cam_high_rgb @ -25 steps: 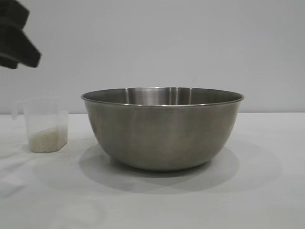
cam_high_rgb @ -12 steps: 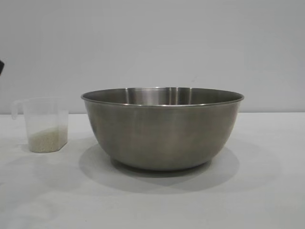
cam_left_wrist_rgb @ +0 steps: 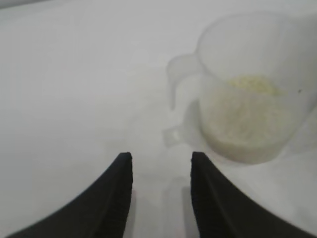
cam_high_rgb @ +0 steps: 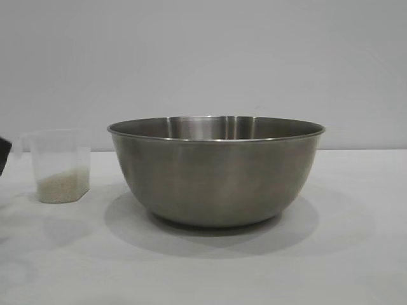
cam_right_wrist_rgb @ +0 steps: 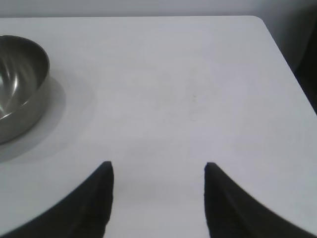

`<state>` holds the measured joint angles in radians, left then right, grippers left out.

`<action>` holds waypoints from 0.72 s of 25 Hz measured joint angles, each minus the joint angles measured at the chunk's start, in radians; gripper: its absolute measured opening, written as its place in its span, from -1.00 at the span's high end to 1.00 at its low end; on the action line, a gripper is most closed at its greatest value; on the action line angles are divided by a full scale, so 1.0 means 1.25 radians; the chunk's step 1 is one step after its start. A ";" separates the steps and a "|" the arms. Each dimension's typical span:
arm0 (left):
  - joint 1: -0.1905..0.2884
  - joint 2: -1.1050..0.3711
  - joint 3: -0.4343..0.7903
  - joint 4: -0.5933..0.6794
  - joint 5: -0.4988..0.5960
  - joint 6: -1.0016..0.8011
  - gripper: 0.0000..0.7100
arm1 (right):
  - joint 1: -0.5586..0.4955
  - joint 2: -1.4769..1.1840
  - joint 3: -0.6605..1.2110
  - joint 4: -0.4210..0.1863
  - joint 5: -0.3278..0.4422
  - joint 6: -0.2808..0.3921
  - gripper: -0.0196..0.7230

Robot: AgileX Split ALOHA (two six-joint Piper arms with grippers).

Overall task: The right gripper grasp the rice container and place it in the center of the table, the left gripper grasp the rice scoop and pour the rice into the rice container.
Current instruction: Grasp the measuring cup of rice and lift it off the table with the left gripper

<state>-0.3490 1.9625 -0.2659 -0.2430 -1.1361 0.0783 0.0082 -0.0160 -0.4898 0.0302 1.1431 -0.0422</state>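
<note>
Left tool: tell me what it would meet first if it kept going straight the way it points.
Probably the rice scoop's handle. The left tool is open, low over the table, and the rice scoop stands just ahead, slightly off its line, handle toward the gap. Depth is unclear.

The left gripper (cam_left_wrist_rgb: 161, 163) is showing 2 matte black, curved fingers tapering to blunt tips. The right gripper (cam_right_wrist_rgb: 158, 171) is showing 2 identical black, claw-shaped fingers.

My claw (cam_left_wrist_rgb: 161, 171) is black; the bench (cam_high_rgb: 356, 254) white, bowl (cam_high_rgb: 216, 171) brushed steel grey, rice (cam_high_rgb: 60, 187) off-white.
</note>
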 joint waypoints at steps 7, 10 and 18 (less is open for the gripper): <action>0.000 0.043 -0.051 -0.020 0.000 0.000 0.32 | 0.000 0.000 0.000 0.000 0.000 0.000 -0.09; 0.000 0.056 -0.074 -0.023 -0.002 0.000 0.32 | 0.000 0.000 0.000 0.000 0.000 0.000 -0.09; 0.000 0.095 -0.139 -0.043 -0.006 0.000 0.32 | 0.000 0.000 0.000 0.000 0.000 0.000 -0.09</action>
<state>-0.3490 2.0818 -0.4391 -0.2967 -1.1433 0.0779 0.0082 -0.0160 -0.4898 0.0302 1.1431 -0.0422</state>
